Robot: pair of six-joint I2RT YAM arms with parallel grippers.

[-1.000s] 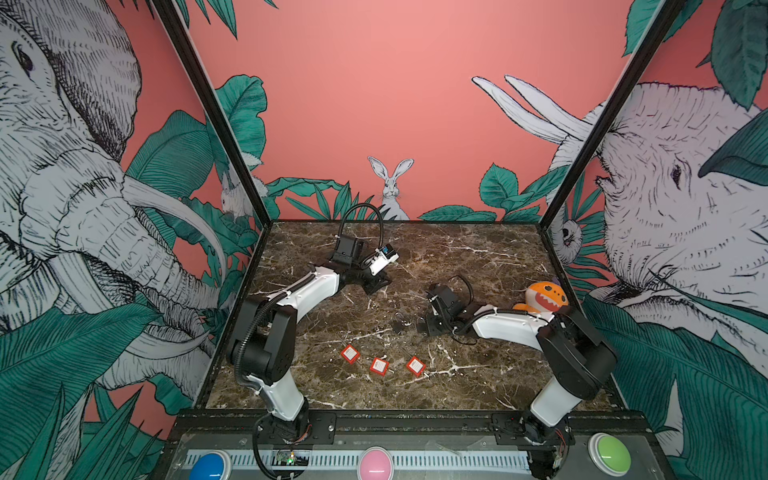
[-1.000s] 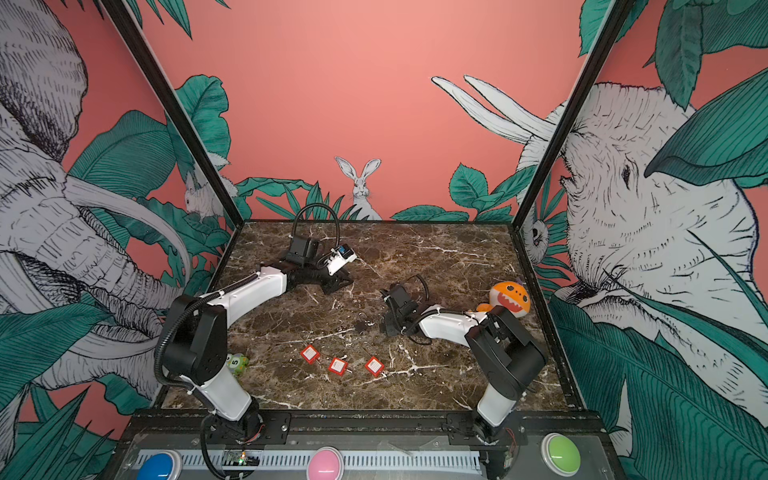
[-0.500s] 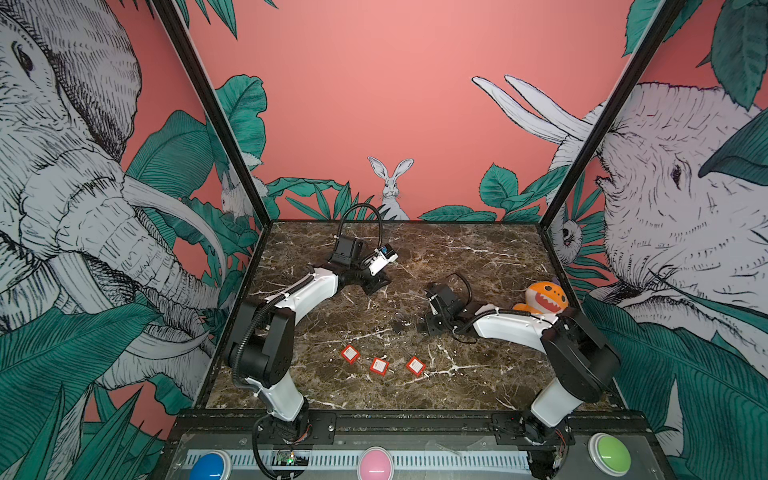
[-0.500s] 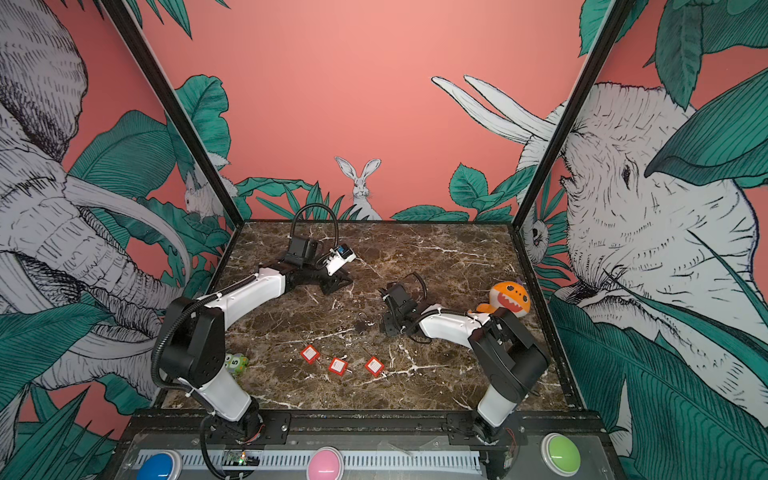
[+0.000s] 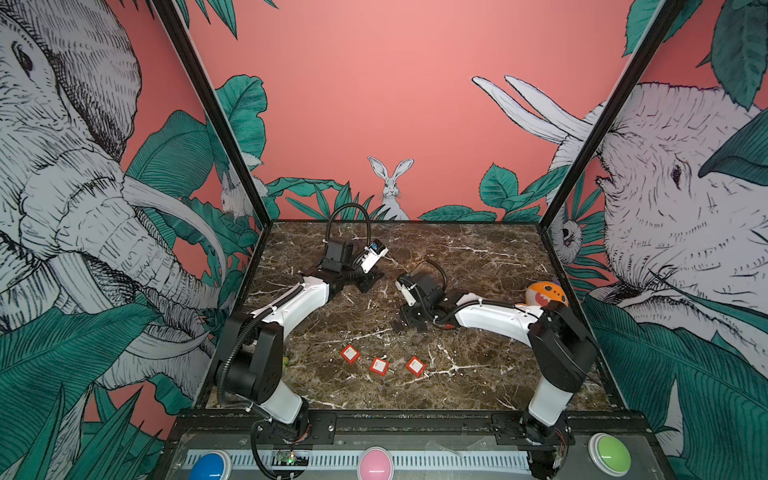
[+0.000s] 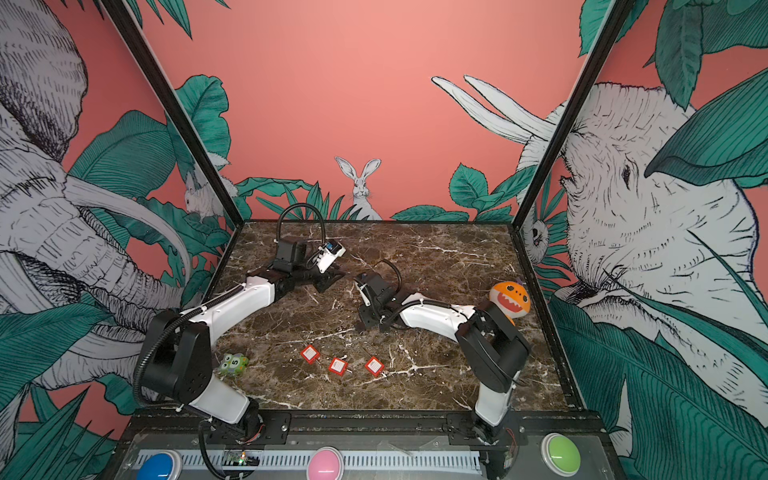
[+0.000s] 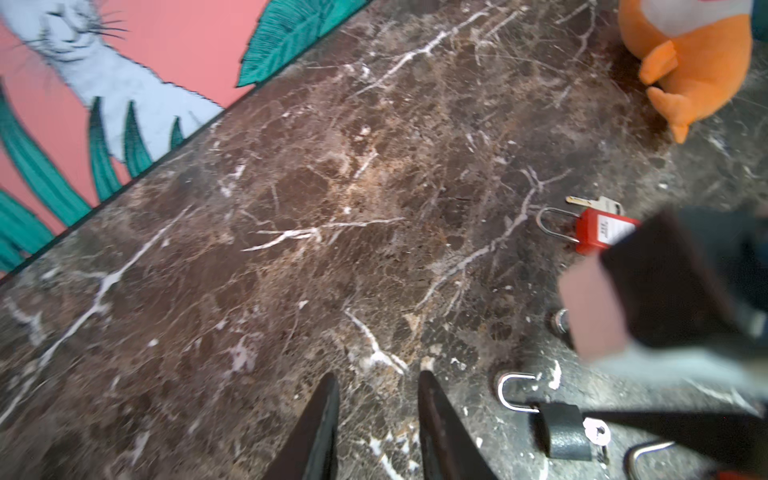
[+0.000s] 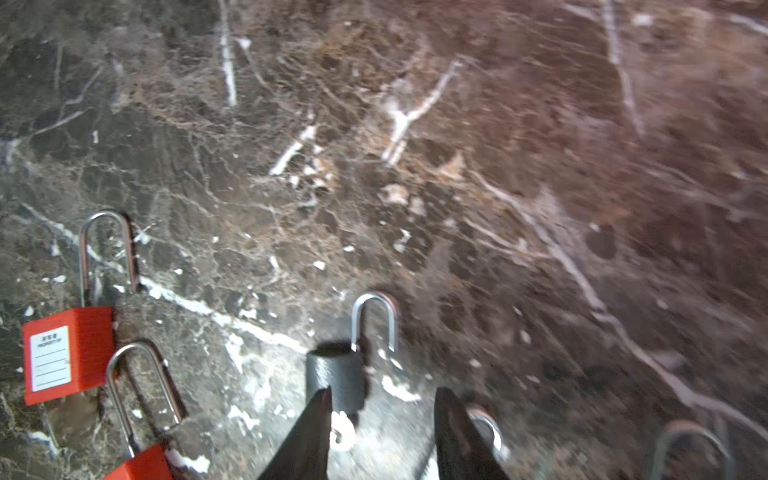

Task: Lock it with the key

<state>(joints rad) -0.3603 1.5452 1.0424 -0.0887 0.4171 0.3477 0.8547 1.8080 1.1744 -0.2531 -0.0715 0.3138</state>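
Top views, table: a dark marble table [image 5: 478,257] stood inside walls painted with jungle animals.
Top views, left gripper [image 5: 371,281]: it was raised over the rear left of the table; the jaws were too small to judge here.
Top views, right gripper [image 5: 409,325]: it was low near the middle of the table and close to the left one.
Top views, red padlocks [image 5: 379,365]: three lay in a row near the front, ahead of the right gripper and apart from it.
Top views, toys: an orange plush toy [image 5: 544,294] sat at the right edge; in a top view a green toy [image 6: 234,363] sat by the left arm's base.
Top views, task lock: it could not be picked out under the right gripper.
Left wrist, left gripper [image 7: 376,415]: the fingers [image 7: 320,428] were spread with only bare marble between them.
Left wrist, dark padlock [image 7: 565,430]: it lay flat beside that gripper, under the blurred right gripper [image 7: 665,291].
Left wrist, key [image 7: 597,432]: its head showed at the padlock's base end.
Left wrist, far red padlock [image 7: 602,232]: it lay farther off with a loose key [image 7: 594,202] just beside it.
Right wrist, right gripper [image 8: 382,419]: the fingers [image 8: 307,436] were spread and nothing was pinched.
Right wrist, dark padlock [image 8: 336,376]: it lay flat at one fingertip.
Right wrist, shackle [image 8: 374,320]: one leg sat in the body and the other stood free beside it.
Right wrist, key [image 8: 343,430]: its head sat at the padlock's base, against that finger.
Right wrist, red padlocks [image 8: 68,353]: two lay off to one side.
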